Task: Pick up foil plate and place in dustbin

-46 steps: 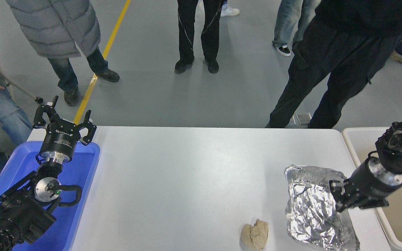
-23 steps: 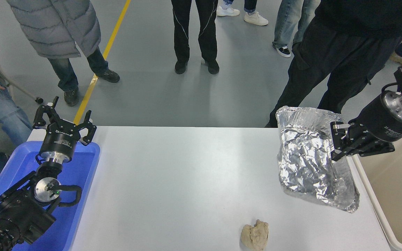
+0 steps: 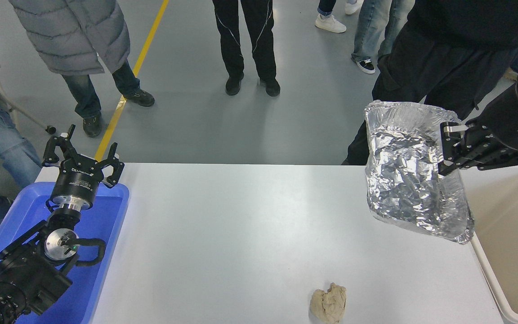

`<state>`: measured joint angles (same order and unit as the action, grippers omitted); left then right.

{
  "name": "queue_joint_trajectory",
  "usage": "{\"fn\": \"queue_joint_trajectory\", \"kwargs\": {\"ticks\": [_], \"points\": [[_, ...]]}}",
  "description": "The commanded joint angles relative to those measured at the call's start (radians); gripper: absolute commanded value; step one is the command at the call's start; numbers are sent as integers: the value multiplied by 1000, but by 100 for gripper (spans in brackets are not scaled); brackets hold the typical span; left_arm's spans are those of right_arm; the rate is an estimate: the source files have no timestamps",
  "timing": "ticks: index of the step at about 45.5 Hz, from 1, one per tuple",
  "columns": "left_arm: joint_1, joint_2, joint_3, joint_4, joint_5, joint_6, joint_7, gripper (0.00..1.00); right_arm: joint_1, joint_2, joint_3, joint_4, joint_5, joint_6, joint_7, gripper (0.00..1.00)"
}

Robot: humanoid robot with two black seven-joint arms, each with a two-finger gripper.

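The foil plate (image 3: 407,180), a crinkled silver tray, hangs tilted in the air above the table's right end. My right gripper (image 3: 448,150) is shut on its right rim and holds it high, just left of the dustbin (image 3: 511,234), a cream bin with a tan inside at the right edge. The plate's lower corner hangs near the bin's left rim. My left gripper (image 3: 82,157) is open and empty, parked above the blue tray at the lower left.
A bright blue tray (image 3: 106,225) lies under the left arm. A small beige crumpled paper lump (image 3: 328,303) sits near the table's front edge. Several people stand at the far side; one in black (image 3: 425,67) is close behind the plate.
My right gripper has lifted the foil plate off the table, raised it high and carried it right towards the dustbin. The left arm has not moved.
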<state>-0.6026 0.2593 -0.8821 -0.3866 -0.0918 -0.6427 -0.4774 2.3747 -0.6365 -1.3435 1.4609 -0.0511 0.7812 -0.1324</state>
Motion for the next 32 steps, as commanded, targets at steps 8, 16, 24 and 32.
{"fn": "queue_joint_trajectory", "kwargs": {"ticks": [8, 16, 24, 32], "points": [[1, 0, 0, 0, 0, 0, 0, 98, -175, -195, -154, -132, 10, -328, -4, 0], [0, 0, 0, 0, 0, 0, -1, 98, -382, -308, -86, -281, 10, -528, -3, 0], [0, 0, 0, 0, 0, 0, -1, 98, -734, -313, 95, -499, 10, -620, -3, 0], [0, 0, -2, 0, 0, 0, -1, 98, -1095, -272, 343, -726, 10, -692, -3, 0]]}}
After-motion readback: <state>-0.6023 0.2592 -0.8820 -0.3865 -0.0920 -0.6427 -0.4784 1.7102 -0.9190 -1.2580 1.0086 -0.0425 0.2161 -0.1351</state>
